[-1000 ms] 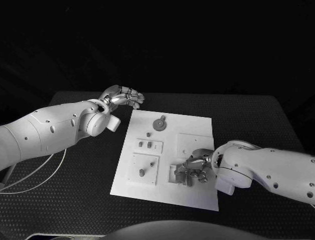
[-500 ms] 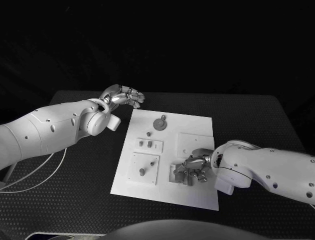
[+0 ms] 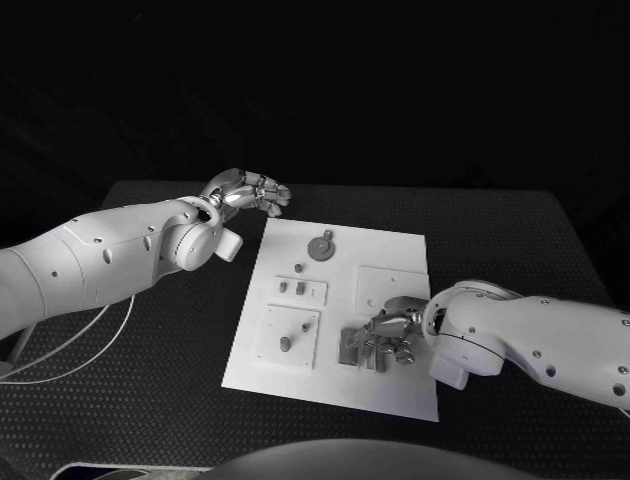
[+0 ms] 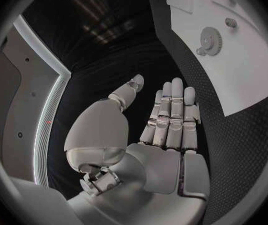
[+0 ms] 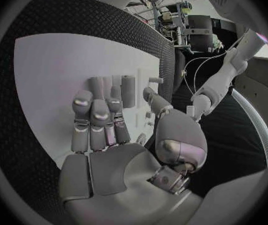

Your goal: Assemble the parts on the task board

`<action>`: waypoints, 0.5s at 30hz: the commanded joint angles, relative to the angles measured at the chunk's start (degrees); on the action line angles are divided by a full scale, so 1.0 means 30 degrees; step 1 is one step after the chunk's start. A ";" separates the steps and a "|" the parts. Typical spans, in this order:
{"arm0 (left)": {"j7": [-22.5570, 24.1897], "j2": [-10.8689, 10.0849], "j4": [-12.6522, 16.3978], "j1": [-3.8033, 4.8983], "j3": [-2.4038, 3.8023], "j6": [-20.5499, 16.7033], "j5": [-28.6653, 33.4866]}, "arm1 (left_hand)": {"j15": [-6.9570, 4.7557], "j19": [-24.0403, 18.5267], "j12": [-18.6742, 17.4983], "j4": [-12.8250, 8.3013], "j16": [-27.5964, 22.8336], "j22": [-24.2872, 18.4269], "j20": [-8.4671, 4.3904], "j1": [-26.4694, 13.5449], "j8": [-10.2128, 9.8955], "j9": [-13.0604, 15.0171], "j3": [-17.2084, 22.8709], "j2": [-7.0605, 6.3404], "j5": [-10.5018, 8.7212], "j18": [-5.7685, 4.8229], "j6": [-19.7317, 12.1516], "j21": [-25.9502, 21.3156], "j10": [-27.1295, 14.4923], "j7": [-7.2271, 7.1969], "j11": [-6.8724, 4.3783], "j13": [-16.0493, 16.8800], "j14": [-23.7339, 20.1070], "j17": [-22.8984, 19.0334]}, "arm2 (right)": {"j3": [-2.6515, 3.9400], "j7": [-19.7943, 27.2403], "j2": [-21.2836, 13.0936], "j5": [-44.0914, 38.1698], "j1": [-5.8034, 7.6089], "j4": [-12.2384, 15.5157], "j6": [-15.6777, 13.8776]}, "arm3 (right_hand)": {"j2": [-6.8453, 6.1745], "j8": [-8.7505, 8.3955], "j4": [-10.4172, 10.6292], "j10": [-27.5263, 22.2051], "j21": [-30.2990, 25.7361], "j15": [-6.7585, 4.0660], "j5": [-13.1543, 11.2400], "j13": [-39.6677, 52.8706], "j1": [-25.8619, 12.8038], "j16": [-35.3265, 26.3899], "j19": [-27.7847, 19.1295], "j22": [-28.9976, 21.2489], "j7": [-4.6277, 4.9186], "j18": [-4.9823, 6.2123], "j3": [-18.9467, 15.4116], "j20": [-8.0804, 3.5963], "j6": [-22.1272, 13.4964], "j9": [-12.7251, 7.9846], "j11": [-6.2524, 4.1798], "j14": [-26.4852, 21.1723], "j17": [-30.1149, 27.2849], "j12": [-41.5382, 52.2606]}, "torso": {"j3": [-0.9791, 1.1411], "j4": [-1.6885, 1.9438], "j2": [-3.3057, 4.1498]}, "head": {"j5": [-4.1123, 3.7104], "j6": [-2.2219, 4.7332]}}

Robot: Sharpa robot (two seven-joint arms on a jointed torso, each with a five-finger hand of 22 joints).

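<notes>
In the middle of your black table (image 3: 142, 330) lies the task board (image 3: 387, 395), its grey parts (image 3: 320, 245) scattered over it. Your right hand (image 3: 387, 335) hovers over the board's near right area, fingers extended over upright parts (image 5: 128, 90); whether it grips one, you cannot tell. Your left hand (image 3: 246, 192) hovers off the board's far left corner, fingers straight, holding nothing.

The right hand (image 3: 389, 337) covers part of the task board (image 3: 396, 258), so whether its fingers touch the grey parts (image 3: 353, 347) cannot be told.
</notes>
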 commanded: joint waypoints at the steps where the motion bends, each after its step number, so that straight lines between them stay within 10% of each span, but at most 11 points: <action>1: 0.0094 0.0007 0.0063 0.0018 0.0012 0.0302 0.0119 | 0.0060 0.0093 -0.0033 -0.0030 -0.0105 0.0031 0.0026 -0.0213 0.0078 -0.0020 -0.0113 -0.0049 -0.0079 0.0365 -0.0103 -0.0083 -0.0146 -0.0006 -0.0025 -0.0019 0.0004 0.0028 | -0.0065 0.0138 0.0038 -0.0185 -0.0108 -0.0054 0.0107 | -0.0078 -0.0171 -0.0019 -0.0053 -0.0038 0.0053 -0.0107 0.0037 -0.0146 -0.0130 -0.0106 0.0180 0.0255 0.0935 -0.0172 0.0002 -0.0394 0.0011 0.0056 -0.0138 0.0040 -0.0092 | 0.0008 -0.0012 0.0005 | -0.0003 -0.0017; 15: 0.0087 0.0005 0.0032 0.0020 0.0012 0.0289 0.0119 | 0.0061 0.0092 -0.0034 -0.0023 -0.0125 0.0044 0.0028 -0.0217 0.0079 -0.0020 -0.0122 -0.0058 -0.0079 0.0371 -0.0111 -0.0096 -0.0152 -0.0004 -0.0024 -0.0023 0.0003 0.0049 | -0.0063 0.1397 -0.0506 -0.0767 -0.0110 0.0243 -0.0336 | 0.0011 -0.0189 -0.0217 -0.0076 -0.0067 0.0069 -0.0105 0.0180 0.0121 -0.0173 -0.0133 0.0154 0.0268 0.0935 -0.0247 -0.0066 -0.0411 0.0056 0.0072 -0.0173 0.0123 -0.0129 | 0.0024 -0.0021 0.0005 | 0.0015 0.0033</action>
